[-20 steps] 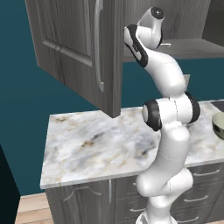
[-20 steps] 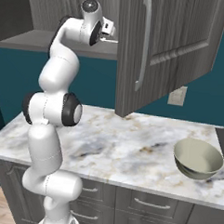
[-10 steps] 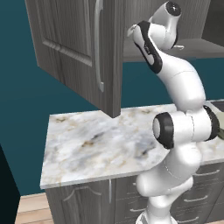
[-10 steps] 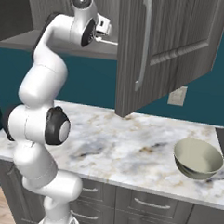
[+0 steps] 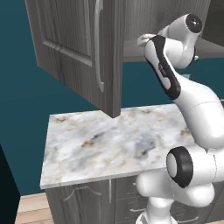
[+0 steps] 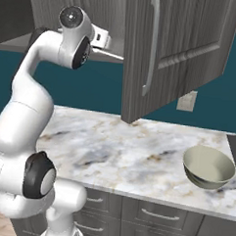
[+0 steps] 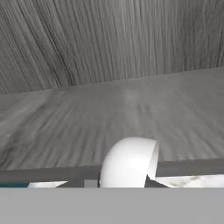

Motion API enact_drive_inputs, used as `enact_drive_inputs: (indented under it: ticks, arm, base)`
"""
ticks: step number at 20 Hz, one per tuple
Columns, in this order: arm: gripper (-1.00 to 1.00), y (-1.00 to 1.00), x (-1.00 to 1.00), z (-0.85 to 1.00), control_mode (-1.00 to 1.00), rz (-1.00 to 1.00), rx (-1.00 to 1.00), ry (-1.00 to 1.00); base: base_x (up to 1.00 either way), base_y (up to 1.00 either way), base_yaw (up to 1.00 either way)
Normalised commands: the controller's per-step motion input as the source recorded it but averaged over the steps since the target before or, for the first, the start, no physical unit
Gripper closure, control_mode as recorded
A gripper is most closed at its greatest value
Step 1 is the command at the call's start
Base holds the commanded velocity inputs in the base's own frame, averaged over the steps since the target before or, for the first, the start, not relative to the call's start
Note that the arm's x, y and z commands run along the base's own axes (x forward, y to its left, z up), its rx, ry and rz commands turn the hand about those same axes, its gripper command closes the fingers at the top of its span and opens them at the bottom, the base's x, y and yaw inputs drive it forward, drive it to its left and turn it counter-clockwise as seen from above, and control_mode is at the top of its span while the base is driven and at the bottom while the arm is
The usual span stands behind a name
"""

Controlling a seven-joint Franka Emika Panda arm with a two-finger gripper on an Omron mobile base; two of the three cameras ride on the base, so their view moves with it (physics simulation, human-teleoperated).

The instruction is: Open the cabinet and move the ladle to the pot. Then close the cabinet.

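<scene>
Two-finger gripper [image 6: 107,41] stands closed on the shelf inside the open dark grey wood-grain wall cabinet [image 6: 192,50], with a white rounded shape [image 7: 129,162] close before it and any hold on the ladle unconfirmed; the round grey-olive metal pot [image 6: 208,167] lies well below and to its right on the marble counter [image 6: 113,154].
</scene>
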Motion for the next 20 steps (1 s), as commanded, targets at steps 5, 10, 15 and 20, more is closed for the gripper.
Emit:
enact_drive_inputs:
  ticks: [5,10,15,20]
  arm:
    - [1.0,0.0,-1.0,0.32,-1.0,0.0,0.0,0.0]
    - [1.0,-0.08,-1.0,0.03,-1.0,0.0,0.0,0.08]
    - [1.0,-0.03,-1.0,0.0,-1.0,0.0,-0.03,0.2]
    - [1.0,0.0,-0.83,-0.08,-1.0,0.0,-0.07,0.27]
  base:
    - [0.0,0.0,0.0]
    - [0.0,0.0,0.0]
    - [0.0,0.0,0.0]
    - [0.0,0.0,0.0]
